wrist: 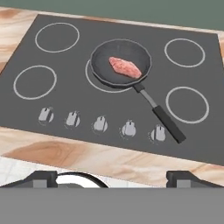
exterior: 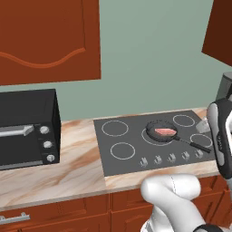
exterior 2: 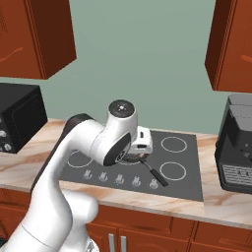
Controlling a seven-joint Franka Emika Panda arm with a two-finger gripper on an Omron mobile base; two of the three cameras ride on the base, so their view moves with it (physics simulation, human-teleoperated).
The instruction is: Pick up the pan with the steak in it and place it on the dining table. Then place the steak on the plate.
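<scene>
We judge the pan (wrist: pixel 121 62) on the hob (wrist: pixel 26 105) stiff and handle-heavy, steak (wrist: pixel 125 67) loose inside, so our spread fingers (wrist: pixel 43 178) should take the handle (wrist: pixel 161 115) near the bowl.

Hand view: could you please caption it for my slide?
Pan holding the steak on the cooktop, handle angled toward the knobs.

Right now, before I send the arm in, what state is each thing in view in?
pan: upright on the centre burner, handle toward the knobs, not gripped
steak: lying flat inside the pan
gripper: open, apart from the pan, holding nothing
stove knobs: five in a row, settings too small to tell
toaster oven: door shut
</scene>
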